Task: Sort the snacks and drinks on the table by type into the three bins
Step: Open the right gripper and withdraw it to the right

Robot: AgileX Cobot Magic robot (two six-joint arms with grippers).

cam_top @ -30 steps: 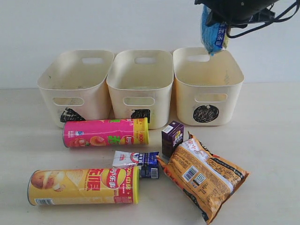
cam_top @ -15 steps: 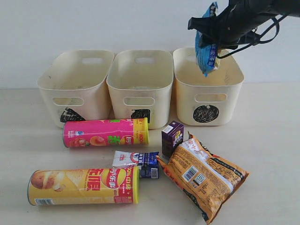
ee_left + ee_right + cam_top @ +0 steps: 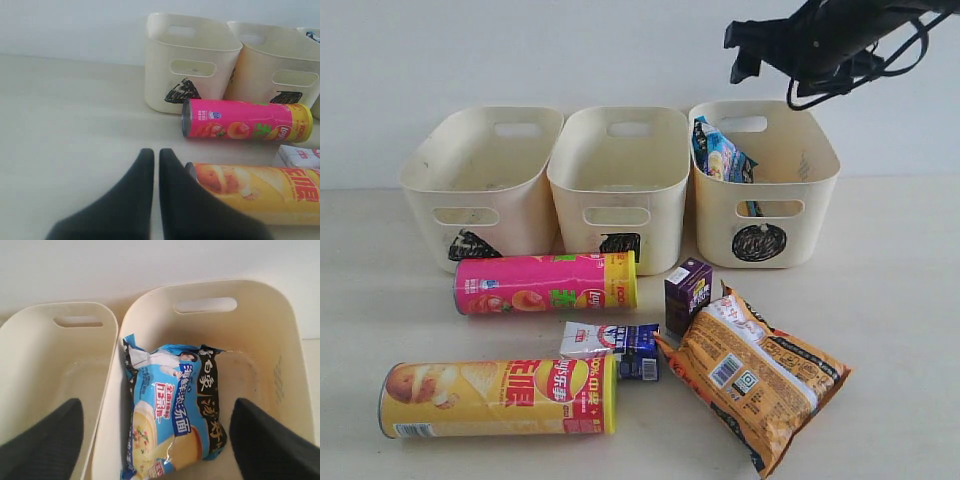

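Note:
The blue-white foil bag lies inside the circle-marked bin, leaning on its left wall. My right gripper hangs open above that bin, holding nothing. On the table lie the pink tube, the yellow tube, the orange bag, the purple carton and the white-blue carton. My left gripper is shut and empty, held well above the table.
The triangle-marked bin and the square-marked bin stand in a row left of the circle bin, both with nothing inside. A white wall rises behind the bins. Bare tabletop lies to the right of the orange bag.
My right gripper opened and let go of the blue-white bag, which dropped into the circle bin. The left gripper has not moved.

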